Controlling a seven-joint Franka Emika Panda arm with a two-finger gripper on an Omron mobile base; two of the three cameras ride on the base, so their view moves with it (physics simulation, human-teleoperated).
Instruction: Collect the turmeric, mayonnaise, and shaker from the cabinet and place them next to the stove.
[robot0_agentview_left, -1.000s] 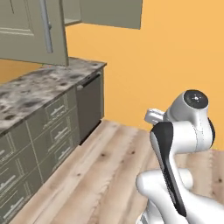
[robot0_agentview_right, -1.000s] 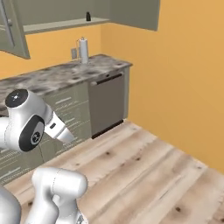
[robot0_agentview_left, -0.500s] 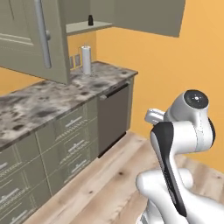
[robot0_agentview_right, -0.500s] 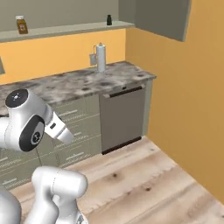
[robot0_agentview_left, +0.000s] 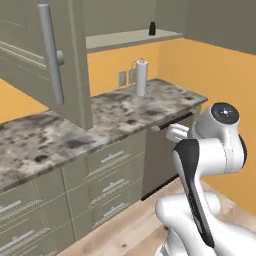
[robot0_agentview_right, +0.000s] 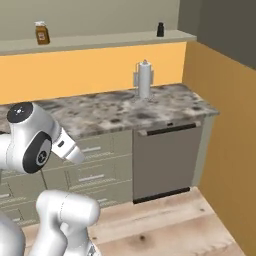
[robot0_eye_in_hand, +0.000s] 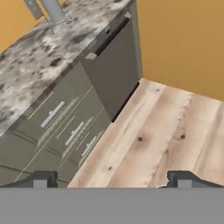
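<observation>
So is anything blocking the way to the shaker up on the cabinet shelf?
Nothing visible stands in front of the shaker; it sits at the open shelf's right end. The open gripper points down at the floor, far below, empty.

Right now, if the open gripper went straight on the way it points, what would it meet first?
Probably the light wooden plank floor in front of the dark grey dishwasher door; the open gripper holds nothing, though depth is unclear.

Orange walls, wood floor, speckled stone counter, grey-green drawers.
</observation>
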